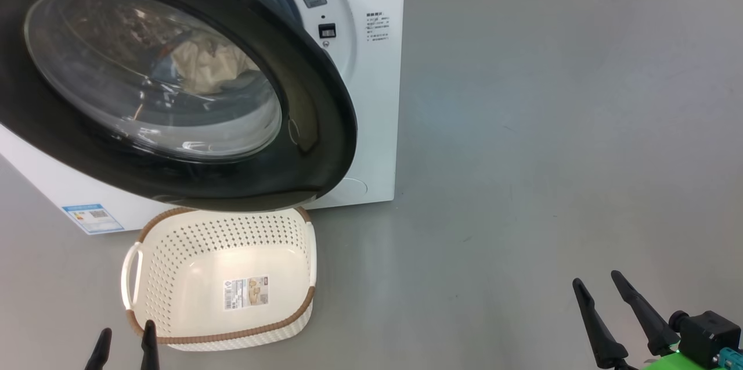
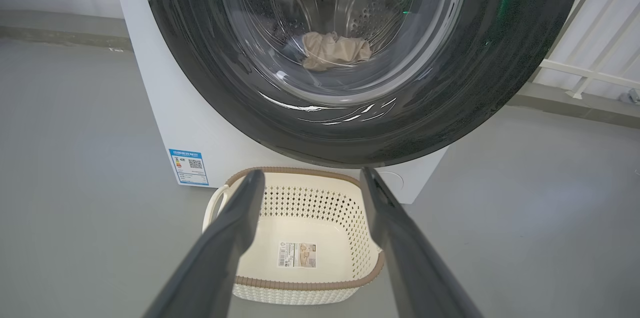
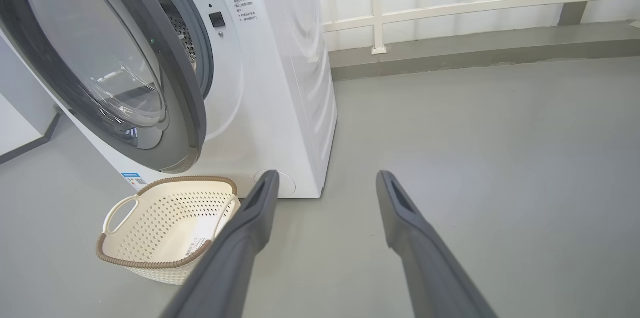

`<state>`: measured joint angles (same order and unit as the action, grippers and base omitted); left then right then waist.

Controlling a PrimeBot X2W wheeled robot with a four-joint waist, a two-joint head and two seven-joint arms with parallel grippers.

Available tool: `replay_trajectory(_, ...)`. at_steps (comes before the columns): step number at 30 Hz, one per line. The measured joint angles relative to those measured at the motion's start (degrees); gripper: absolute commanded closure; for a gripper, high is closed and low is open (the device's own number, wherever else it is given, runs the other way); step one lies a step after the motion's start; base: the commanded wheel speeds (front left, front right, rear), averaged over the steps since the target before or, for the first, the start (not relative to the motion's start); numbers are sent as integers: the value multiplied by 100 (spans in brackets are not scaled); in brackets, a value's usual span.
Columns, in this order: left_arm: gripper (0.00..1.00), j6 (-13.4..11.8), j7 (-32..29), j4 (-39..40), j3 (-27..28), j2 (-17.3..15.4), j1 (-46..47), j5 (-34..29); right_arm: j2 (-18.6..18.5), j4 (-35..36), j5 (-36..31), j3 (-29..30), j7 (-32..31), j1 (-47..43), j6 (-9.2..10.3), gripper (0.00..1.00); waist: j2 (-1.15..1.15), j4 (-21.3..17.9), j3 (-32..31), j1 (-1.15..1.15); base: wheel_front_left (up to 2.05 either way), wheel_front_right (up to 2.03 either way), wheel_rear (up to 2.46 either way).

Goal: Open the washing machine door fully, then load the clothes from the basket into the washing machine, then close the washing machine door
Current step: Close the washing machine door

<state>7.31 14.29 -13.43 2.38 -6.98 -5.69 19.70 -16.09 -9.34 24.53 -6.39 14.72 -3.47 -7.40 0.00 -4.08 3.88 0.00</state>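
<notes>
As the basket (image 1: 191,259) lies bare but for the sticker (image 1: 246,293) on its bottom, and the clothes (image 1: 203,65) show through the glass as a cream heap with a touch of blue inside the washing machine (image 1: 371,97), loading is judged complete; the step in hand is the closing of the washing machine door (image 1: 313,126).

The left gripper (image 1: 126,329) has its fingers (image 2: 235,228) spread and holds nothing; in the left wrist view the basket lies between and just beyond the fingertips, and the door hangs above and beyond them. The right gripper (image 1: 596,277) is likewise spread and empty; in its wrist view only bare floor (image 3: 475,133) lies between its fingers (image 3: 400,208), with the machine and door beyond and to the left of them, well apart.

The door stands ajar, untouched by either gripper; the right wrist view shows a gap between its free edge and the machine front, with the grey gasket (image 3: 202,58) visible in it. Its rim is broad, glossy and black, the window a bulging clear bowl.

The next move, in my judgement, calls for a finger against the outer rim near the free edge, pressed toward the machine until the latch seats; the glossy rim may let a finger slide.
</notes>
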Motion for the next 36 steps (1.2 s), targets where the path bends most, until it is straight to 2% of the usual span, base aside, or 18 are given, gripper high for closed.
replay_trajectory(1, 0, 0, 0, 8, -1, 2, 0, 0, 9, 11, 29, 1, 0, 2, 0, 0, 0, 7, -5, 0, 0, 0, 0)
replay_trajectory(2, 0, 0, 0, 13, -2, 4, 0, 0, 19, 22, 43, 0, 0, 4, 0, 8, 0, 15, -11, 0, 0, 0, 0)
replay_trajectory(3, 0, 0, 0, 23, -4, 8, 0, 0, 23, 34, 52, -3, 0, 6, 0, 35, 0, 22, -16, 0, 0, 0, 0)
replay_trajectory(4, 0, 0, 0, 31, -10, 11, 0, 0, 24, 46, 67, -5, 0, 14, 0, 55, 0, 30, -21, 0, 0, 0, 0)
replay_trajectory(5, 0, 0, 0, 40, -18, 19, 0, 0, 24, 62, 81, -7, 0, 26, 0, 84, 0, 41, -26, 0, 0, 0, 0)
replay_trajectory(6, 0, 0, 0, 47, -25, 27, 0, 0, 25, 71, 81, -12, 0, 47, 0, 100, 0, 52, -31, 0, 0, 0, 0)
replay_trajectory(20, 0, 0, 0, 236, -120, 134, 19, 0, 18, 255, 134, -558, 0, 1345, 0, 100, 0, 335, -19, 0, 0, 0, 0)
replay_trajectory(27, 0, 0, 0, 388, -282, 151, 205, -11, 62, 378, 155, -1134, 1, 2605, 0, 100, 0, 567, 105, 0, 0, 0, 0)
replay_trajectory(36, 0, 0, 0, 433, -414, 172, 343, -41, 157, 140, 291, -1726, 1, 3422, 0, 100, 0, 899, 263, 0, 0, 0, 0)
